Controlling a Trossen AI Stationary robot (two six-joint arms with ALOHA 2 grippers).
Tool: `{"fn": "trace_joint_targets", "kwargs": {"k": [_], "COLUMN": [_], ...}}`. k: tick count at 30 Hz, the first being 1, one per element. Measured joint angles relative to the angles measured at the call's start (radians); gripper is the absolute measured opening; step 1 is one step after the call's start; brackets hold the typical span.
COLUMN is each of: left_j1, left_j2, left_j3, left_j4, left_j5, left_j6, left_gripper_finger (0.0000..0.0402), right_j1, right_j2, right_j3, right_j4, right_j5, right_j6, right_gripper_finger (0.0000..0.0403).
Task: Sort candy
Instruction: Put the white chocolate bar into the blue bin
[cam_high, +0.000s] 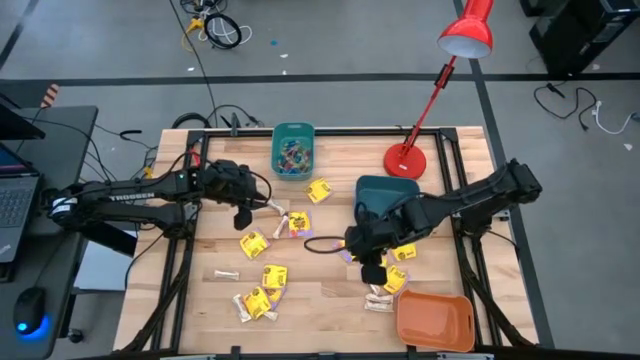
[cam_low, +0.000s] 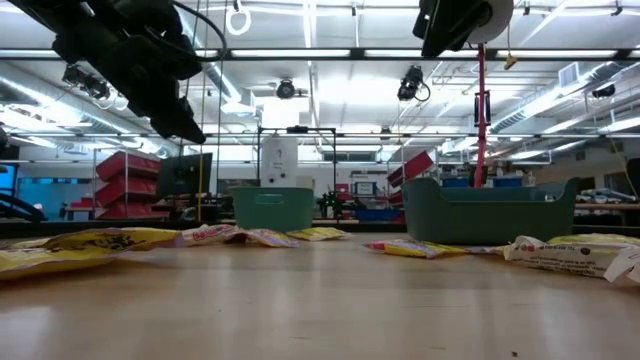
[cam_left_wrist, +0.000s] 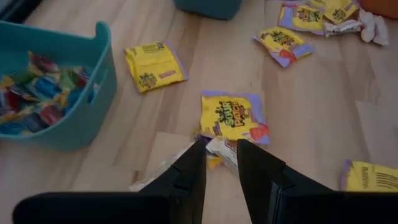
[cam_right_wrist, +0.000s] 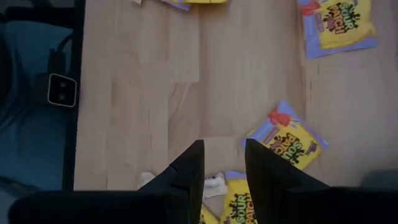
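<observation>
Candy is scattered over the wooden table (cam_high: 330, 290): yellow packets (cam_high: 270, 277) and pale stick pieces (cam_high: 226, 273) mid-table, small coloured pieces already in the teal bin (cam_high: 293, 150).

The left gripper (cam_left_wrist: 221, 163) is held well above a pale stick piece (cam_left_wrist: 219, 151) that lies against a yellow packet (cam_left_wrist: 231, 117). Its fingers are parted by a narrow gap, and nothing is seen held between them.

The right gripper (cam_right_wrist: 222, 163) is held over a cluster of packets near the orange bin (cam_high: 435, 320); its fingers are likewise slightly apart and empty.

For a clean pick on the left, the gap should be centred across the stick's short side before descent, so the neighbouring packet is not pinched too. The jaws look barely wide enough; a little more opening is judged safer. Only one piece should be taken per grasp.
</observation>
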Motion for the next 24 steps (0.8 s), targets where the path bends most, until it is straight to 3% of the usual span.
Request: {"fn": "trace_joint_targets", "kwargs": {"k": [7,12,20,24], "left_j1": [-0.008,-0.074,-0.195,-0.259], "left_j2": [0.000,0.000,0.000,0.000], "left_j3": [0.000,0.000,0.000,0.000], "left_j4": [-0.147,-0.123,-0.134,-0.133], "left_j5": [0.016,0.148,0.202,0.181], "left_j6": [-0.052,-0.054,-0.103,-0.080], "left_gripper_finger": [0.0094,0.0094,0.0094,0.0094], "right_j1": [0.002,0.002,0.000,-0.007], "right_j2": [0.085,0.147,0.221,0.244], "right_j3": [0.000,0.000,0.000,0.000], "right_j4": [0.065,0.155,0.260,0.311], "right_j5": [0.082,0.162,0.247,0.290], "right_j6": [-0.059,-0.163,-0.322,-0.374], "right_gripper_finger": [0.0099,0.0093,0.0091,0.0091]}}
